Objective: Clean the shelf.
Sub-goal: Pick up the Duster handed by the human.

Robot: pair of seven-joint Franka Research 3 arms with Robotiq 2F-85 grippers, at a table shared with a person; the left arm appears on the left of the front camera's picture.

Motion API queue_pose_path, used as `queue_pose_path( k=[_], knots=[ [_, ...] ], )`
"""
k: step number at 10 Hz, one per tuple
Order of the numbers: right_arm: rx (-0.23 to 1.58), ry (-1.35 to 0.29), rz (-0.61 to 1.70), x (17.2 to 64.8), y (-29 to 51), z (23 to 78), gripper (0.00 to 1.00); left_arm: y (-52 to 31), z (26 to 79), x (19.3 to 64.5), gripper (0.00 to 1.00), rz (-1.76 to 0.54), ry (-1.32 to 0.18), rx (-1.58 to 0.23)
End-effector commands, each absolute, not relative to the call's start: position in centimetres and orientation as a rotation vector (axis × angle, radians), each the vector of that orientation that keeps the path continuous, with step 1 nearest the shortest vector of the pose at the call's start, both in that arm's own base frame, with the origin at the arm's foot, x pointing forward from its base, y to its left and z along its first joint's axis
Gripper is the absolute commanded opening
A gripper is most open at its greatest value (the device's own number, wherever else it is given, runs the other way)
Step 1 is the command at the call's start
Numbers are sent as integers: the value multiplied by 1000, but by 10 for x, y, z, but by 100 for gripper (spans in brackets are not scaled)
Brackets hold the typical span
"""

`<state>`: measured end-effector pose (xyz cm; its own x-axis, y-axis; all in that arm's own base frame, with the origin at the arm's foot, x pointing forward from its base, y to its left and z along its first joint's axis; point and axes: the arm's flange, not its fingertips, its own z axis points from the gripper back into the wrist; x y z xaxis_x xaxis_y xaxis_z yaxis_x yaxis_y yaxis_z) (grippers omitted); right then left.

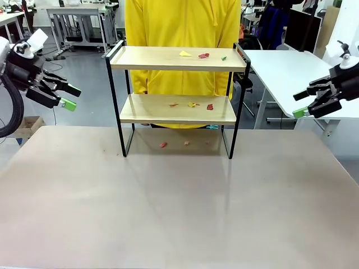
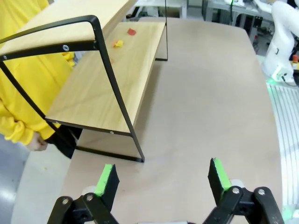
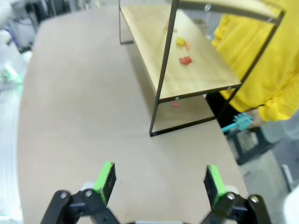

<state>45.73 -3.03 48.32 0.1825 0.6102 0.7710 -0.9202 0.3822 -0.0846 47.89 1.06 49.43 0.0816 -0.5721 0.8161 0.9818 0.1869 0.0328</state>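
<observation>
Not begun: coloured scraps (image 1: 203, 55) litter the black-framed, light-wood two-tier shelf (image 1: 157, 58); left gripper (image 1: 72, 97) and right gripper (image 1: 299, 105) hover, jaws apart; next, sweeping them off

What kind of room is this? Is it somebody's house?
Probably a robot lab or workshop, not a house. The left gripper and right gripper flank a big table, and a white worktable and a metal-framed bench stand behind.
</observation>
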Motion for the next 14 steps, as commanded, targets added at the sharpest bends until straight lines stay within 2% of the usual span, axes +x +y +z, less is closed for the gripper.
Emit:
queue_pose_path(
  k=[1,4,5,6,8,9,10,12,14],
  knots=[
    [431,-835,1123,449,-27,490,100,13,509,471,100,-1298,-832,-615],
    [416,-815,1131,453,-27,491,100,12,505,474,100,-1294,-811,-604],
    [536,-842,1136,503,-52,491,100,43,506,538,100,-1227,-873,-648],
    [585,-887,1158,537,-72,482,100,63,495,578,100,-1236,-916,-717],
    [689,-1055,1249,586,-103,446,100,90,461,617,100,-1344,-1002,-850],
    [737,-1125,1282,601,-119,426,100,99,439,629,100,-1399,-1098,-908],
    [740,-1171,1291,608,-127,409,100,105,419,637,100,-1445,-1210,-886],
    [760,-1216,1280,605,-126,398,100,106,386,641,100,-1476,-1315,-893],
    [845,-1165,1175,605,-127,391,100,104,374,639,100,-1451,-1364,-905]
  ],
)
